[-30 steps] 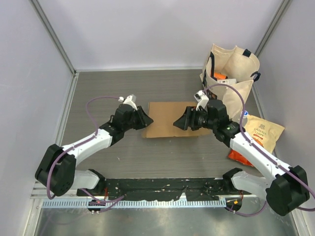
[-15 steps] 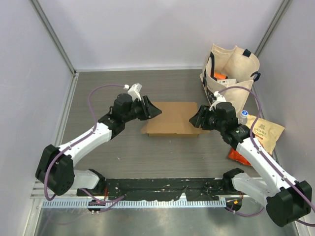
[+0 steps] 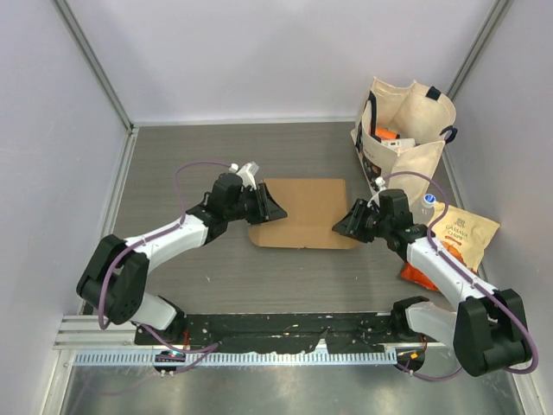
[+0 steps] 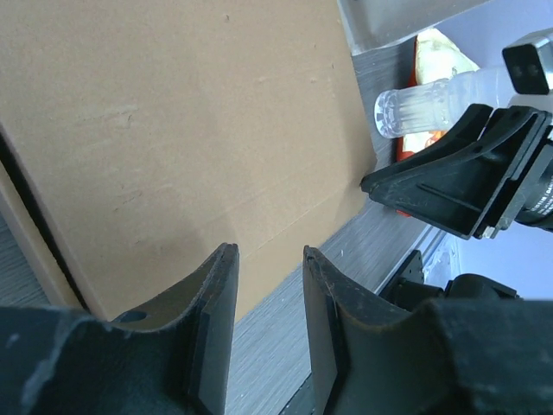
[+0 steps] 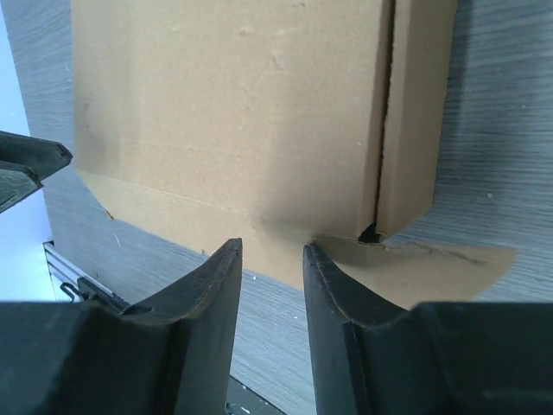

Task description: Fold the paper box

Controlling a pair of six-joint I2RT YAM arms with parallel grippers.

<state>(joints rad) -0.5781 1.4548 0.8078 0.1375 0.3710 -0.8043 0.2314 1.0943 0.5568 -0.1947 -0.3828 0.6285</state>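
The paper box (image 3: 304,213) is a brown cardboard box lying on the grey table between the two arms. It also fills the left wrist view (image 4: 181,130) and the right wrist view (image 5: 233,112), where a side panel and a bottom flap show. My left gripper (image 3: 275,210) is at the box's left edge, open and empty; in its wrist view (image 4: 270,252) the jaws stand apart over the near edge. My right gripper (image 3: 342,223) is at the box's right near corner, open and empty, jaws apart in its wrist view (image 5: 272,251).
A cream canvas tote bag (image 3: 406,130) stands at the back right. An orange and cream snack bag (image 3: 458,238) lies at the right, with a clear bottle (image 4: 423,108) beside it. White walls close the back and sides.
The right gripper dropped lower and both grippers closed in on the box's left and right edges. The box shifted slightly and now lies flatter on the table.
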